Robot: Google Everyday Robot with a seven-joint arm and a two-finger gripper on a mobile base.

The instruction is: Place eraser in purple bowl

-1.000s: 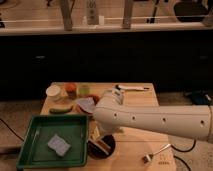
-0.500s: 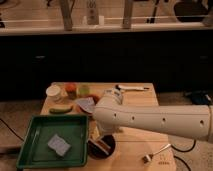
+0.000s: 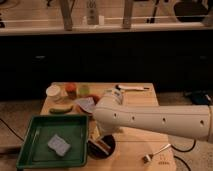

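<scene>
The purple bowl [image 3: 101, 148] is dark and glossy and stands on the wooden table [image 3: 135, 100], just right of the green tray. The eraser [image 3: 104, 144], a small block with a pale top over a reddish stripe, shows inside the bowl's rim. My white arm [image 3: 155, 120] reaches in from the right and ends above the bowl. My gripper [image 3: 96, 134] hangs dark under the arm's end, at the bowl's back-left edge, mostly hidden by the arm. I cannot tell whether it touches the eraser.
A green tray [image 3: 35, 150] holds a grey-blue sponge [image 3: 60, 145]. Behind it lie a pale lavender thing with a red edge [image 3: 86, 105], a green pod [image 3: 61, 110], a white cup [image 3: 53, 91], an orange thing [image 3: 71, 88] and a green cup [image 3: 83, 90]. A utensil [image 3: 131, 88] lies at the back, a small tool [image 3: 155, 154] at the front right.
</scene>
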